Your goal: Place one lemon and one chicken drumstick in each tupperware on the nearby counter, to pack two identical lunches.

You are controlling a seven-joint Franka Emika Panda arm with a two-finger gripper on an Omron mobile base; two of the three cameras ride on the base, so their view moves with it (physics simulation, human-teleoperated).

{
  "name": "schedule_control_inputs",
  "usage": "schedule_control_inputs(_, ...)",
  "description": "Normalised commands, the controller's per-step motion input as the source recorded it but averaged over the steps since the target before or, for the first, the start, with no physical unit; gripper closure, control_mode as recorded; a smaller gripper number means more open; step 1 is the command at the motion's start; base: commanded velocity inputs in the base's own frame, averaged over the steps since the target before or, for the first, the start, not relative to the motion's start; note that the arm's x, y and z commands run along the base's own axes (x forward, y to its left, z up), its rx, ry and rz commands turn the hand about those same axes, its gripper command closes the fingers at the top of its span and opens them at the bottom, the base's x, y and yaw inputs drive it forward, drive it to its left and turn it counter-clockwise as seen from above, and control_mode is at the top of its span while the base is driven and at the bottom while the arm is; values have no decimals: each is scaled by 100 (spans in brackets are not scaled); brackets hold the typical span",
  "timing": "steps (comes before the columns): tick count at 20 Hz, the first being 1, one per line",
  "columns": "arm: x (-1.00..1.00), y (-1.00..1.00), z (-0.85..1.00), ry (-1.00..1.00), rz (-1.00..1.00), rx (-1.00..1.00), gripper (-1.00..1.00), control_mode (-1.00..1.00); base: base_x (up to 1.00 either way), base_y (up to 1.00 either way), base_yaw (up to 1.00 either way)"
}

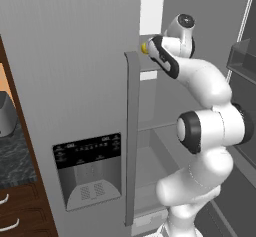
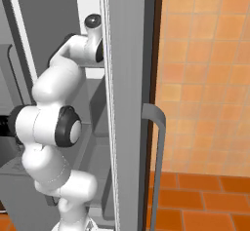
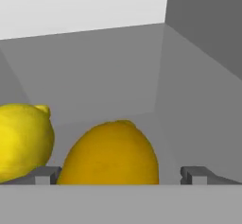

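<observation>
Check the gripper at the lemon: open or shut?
Open. In the hand view the gripper has its fingertips apart, on either side of the darker lemon, not closed on it.

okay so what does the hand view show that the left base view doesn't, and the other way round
Hand view alone: two lemons up close on a grey fridge shelf, the paler lemon at the left edge and the deeper yellow lemon between the open end effector fingertips.

Left base view alone: the white arm reaching into the open fridge, the closed fridge door with its dispenser panel and long handle, plus a corner of the dark counter over brown drawers.

Both: the grey fridge interior and a bit of yellow lemon.
</observation>
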Motion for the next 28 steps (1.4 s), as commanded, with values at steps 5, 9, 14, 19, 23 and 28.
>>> schedule_control_inputs(5, 34, 16, -26, 15, 9, 0, -100, -100, 0, 0, 0)
schedule_control_inputs(9, 14, 10, -36, 8, 8, 0, 100, -100, 0, 0, 0)
schedule_control_inputs(14, 0, 0, -15, -4, 0, -1, 100, -100, 0, 0, 0)
schedule_control_inputs(19, -85, 0, -13, -45, 0, 1, 100, -100, 0, 0, 0)
schedule_control_inputs(23, -100, 0, -15, -66, 0, 4, 100, -100, 0, 0, 0)
schedule_control_inputs(28, -100, 0, 56, -29, -1, 14, 100, -100, 0, 0, 0)
